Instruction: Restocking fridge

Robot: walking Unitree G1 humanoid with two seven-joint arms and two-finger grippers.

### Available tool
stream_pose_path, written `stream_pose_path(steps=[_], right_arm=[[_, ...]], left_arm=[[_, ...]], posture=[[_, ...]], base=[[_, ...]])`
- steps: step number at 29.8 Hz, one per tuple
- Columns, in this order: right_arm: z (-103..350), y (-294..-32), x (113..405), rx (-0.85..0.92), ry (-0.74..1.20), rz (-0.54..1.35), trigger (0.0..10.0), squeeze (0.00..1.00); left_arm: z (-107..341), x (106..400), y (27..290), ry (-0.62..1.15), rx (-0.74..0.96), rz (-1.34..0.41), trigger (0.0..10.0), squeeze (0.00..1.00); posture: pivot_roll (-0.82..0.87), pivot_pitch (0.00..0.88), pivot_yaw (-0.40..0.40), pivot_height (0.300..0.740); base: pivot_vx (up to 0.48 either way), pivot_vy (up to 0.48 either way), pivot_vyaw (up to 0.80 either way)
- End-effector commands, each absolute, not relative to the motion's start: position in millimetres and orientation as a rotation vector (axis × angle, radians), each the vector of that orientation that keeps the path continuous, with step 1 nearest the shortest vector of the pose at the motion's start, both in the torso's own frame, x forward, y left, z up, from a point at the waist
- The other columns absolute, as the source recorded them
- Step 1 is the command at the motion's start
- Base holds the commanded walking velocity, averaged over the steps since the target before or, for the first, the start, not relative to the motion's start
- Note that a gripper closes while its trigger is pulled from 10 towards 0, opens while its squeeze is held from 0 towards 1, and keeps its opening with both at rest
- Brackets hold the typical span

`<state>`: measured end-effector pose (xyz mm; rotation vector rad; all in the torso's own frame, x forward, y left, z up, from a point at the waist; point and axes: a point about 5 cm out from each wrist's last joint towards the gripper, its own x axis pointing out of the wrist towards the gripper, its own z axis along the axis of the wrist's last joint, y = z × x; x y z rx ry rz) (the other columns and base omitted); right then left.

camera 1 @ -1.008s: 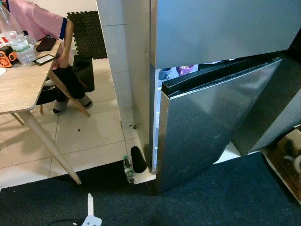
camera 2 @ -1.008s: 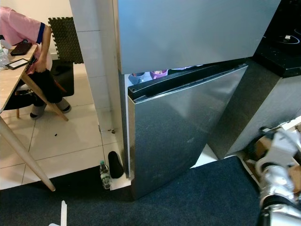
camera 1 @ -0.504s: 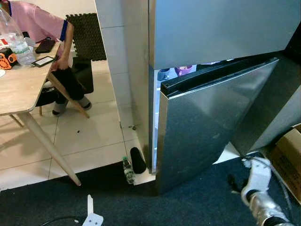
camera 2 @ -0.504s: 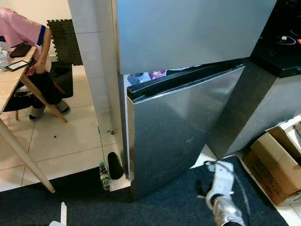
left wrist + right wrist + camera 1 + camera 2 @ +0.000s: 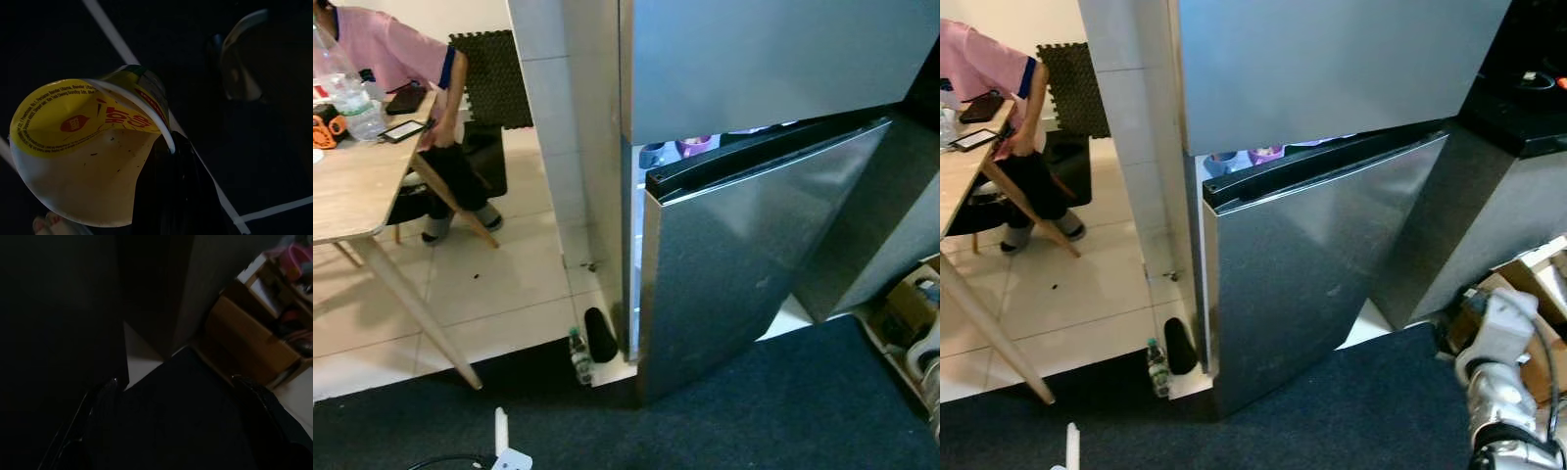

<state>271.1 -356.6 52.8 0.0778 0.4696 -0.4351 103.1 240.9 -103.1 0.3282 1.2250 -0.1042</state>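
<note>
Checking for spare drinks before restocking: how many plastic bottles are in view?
2. One large clear bottle stands on the wooden table by the seated person; one small bottle stands on the floor at the fridge's corner. Others may be hidden inside.

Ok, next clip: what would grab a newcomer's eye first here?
The steel fridge fills the middle, its lower door ajar with a lit strip and cups behind it. At the far left a person in pink sits at a wooden table. The left gripper holds a yellow-labelled container, while the right arm hangs low by a cardboard box.
</note>
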Motion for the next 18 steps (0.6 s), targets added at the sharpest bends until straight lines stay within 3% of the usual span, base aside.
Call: stream_pose_path(steps=[1, 3, 9, 14, 18], right_arm=[[63, -367, 271, 0.083, 0.441, -0.470, 10.0, 0.00], [100, -391, 278, 0.054, 0.330, -0.523, 10.0, 0.00], [142, -412, 284, 0.035, 0.195, -0.563, 10.0, 0.00], [121, -402, 283, 0.050, 0.255, -0.542, 10.0, 0.00], [76, -380, 271, 0.080, 0.402, -0.507, 10.0, 0.00]], left_arm=[[-105, 98, 239, 1.244, 0.332, -0.120, 10.0, 0.00], [-106, 99, 236, 1.243, 0.331, -0.130, 10.0, 0.00], [-106, 99, 233, 1.244, 0.331, -0.139, 10.0, 0.00], [-107, 97, 233, 1.250, 0.330, -0.145, 10.0, 0.00], [-107, 97, 233, 1.251, 0.330, -0.146, 10.0, 0.00]], posture=[[-0.06, 0.000, -0.025, 0.740], [-0.06, 0.000, -0.025, 0.740], [-0.07, 0.000, -0.027, 0.740], [-0.08, 0.000, -0.024, 0.740], [-0.07, 0.000, -0.020, 0.740]], base=[[0.000, 0.000, 0.00], [0.000, 0.000, 0.00], [0.000, 0.000, 0.00], [0.000, 0.000, 0.00], [0.000, 0.000, 0.00]])
